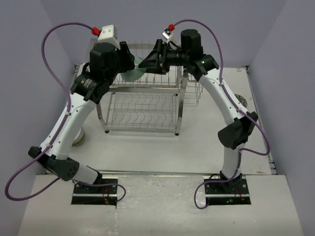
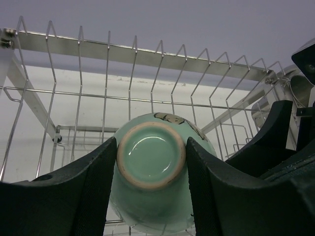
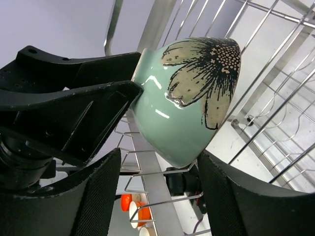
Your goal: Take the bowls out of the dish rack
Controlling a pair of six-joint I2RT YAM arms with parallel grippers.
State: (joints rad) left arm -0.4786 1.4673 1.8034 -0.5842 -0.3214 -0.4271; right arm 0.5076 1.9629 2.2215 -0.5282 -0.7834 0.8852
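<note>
Spotted just one bowl for sure: a glossy mint-green bowl (image 3: 182, 98) with a big tan, dark-outlined flower on its side and a bare, pale foot ring. Hung tipped on its side over the top tier of the dish rack (image 1: 142, 105), toward the back left. Got pinched at the foot by the left end effector (image 2: 151, 142), snug on both sides. Sat between the fingers of the right end effector (image 3: 160, 155) at its rim edge; couldn't tell if actually gripped there. Counted one rack, two tiers, one little side basket (image 1: 194, 93), two arms. Also noticed one pale round thing (image 1: 78, 139) on the counter (image 1: 211, 132) under the left arm, mostly hidden.
</note>
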